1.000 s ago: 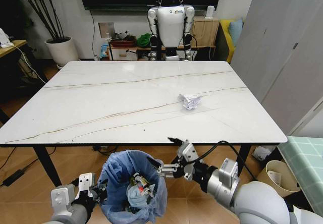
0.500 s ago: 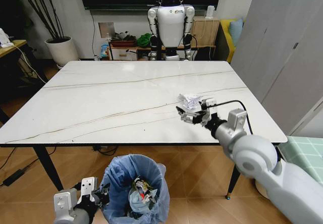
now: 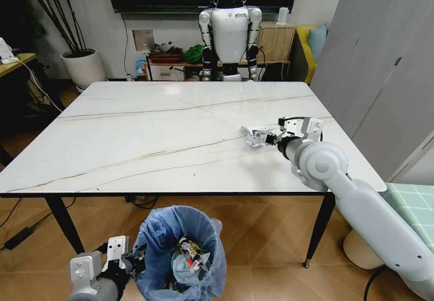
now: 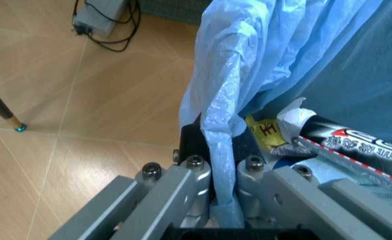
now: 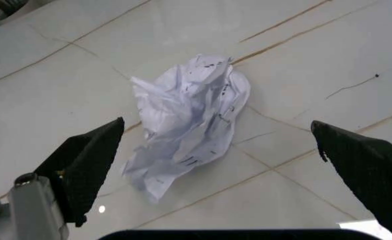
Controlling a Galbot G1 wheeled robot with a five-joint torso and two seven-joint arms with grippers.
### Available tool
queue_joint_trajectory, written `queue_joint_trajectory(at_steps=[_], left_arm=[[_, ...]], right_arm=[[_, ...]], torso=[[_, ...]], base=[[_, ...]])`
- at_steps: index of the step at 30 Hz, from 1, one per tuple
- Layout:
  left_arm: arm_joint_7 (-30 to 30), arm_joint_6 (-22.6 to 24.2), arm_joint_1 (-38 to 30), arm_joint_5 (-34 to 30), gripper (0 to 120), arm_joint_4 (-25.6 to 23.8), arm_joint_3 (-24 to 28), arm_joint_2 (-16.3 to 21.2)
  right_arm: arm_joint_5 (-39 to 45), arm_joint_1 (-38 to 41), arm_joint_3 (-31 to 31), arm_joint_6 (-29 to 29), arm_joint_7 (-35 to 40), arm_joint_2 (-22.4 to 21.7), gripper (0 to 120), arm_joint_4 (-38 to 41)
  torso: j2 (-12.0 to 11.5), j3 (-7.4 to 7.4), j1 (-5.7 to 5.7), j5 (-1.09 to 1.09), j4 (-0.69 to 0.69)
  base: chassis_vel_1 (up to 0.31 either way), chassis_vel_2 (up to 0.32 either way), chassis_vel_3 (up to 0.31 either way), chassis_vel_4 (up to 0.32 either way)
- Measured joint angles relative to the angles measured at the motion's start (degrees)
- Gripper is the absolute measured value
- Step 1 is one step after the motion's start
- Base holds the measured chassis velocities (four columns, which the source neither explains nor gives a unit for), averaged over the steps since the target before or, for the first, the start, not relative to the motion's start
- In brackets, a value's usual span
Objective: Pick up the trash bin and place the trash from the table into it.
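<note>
From the head camera I see the table [image 3: 169, 138] with one piece of trash on it — a crumpled white paper [image 3: 255, 137] lying toward the right edge, about midway between the near and far edges. My right gripper [image 3: 272, 138] reaches over the table from the right and sits just beside the paper, low over the top; from here I cannot say whether it touches it. Below the table's near edge, over the wooden floor [image 3: 271, 240], the trash bin [image 3: 178, 252] with its blue bag hangs at my left gripper [image 3: 129, 264], which grips the bin's rim on the left side. Inside the bin I make out wrappers and other litter.

In the left wrist camera the left gripper's fingers [image 4: 182, 185] are pressed together on the rim and the light-blue bag [image 4: 223, 115] — a black-and-white wrapper [image 4: 356, 145] and a yellow scrap lie within.

In the right wrist camera the two black fingertips [image 5: 92, 160] are spread wide, one on either side of the crumpled paper, which rests on the marble top between them, clear of both.
</note>
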Motion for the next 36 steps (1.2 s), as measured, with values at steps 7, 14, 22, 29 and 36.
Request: queue_joint_trajectory(at_steps=[7, 14, 22, 29, 36], left_arm=[[0.0, 0.0, -0.3, -0.5, 0, 0.0, -0.1, 0.4], [0.0, 0.0, -0.7, -1.1, 0, 0.0, -0.3, 0.9], [0.0, 0.0, -1.2, -1.4, 0, 0.0, -0.4, 1.2], [0.0, 0.0, -1.7, -1.5, 0, 0.0, -0.4, 1.2], [0.1, 0.0, -2.2, -1.5, 0, 0.0, -0.2, 1.1]], right_arm=[[-0.5, 1.2, -0.1, 0.5, -0.4, 0.4, 100, -3.1], [-2.6, 1.4, -0.8, 0.5, -1.6, 1.3, 93, -5.4], [-5.1, 1.0, -1.1, 0.5, -3.2, 1.6, 62, -7.6], [-6.2, 0.9, -1.6, 0.7, -4.0, 1.8, 39, -7.8], [-8.4, 1.0, -1.8, 1.4, -6.0, 1.9, 15, -7.7]], torso=[[0.0, -0.01, 0.00, 0.00, -0.01], [0.0, -0.01, 0.00, 0.01, 0.00], [0.0, -0.01, 0.00, 0.00, 0.00], [0.0, -0.01, 0.00, 0.00, -0.01], [0.0, -0.01, 0.00, 0.00, -0.01]], base=[[0.000, 0.000, 0.000, 0.000], [0.000, 0.000, 0.000, 0.000], [0.000, 0.000, 0.000, 0.000], [0.000, 0.000, 0.000, 0.000], [0.000, 0.000, 0.000, 0.000]])
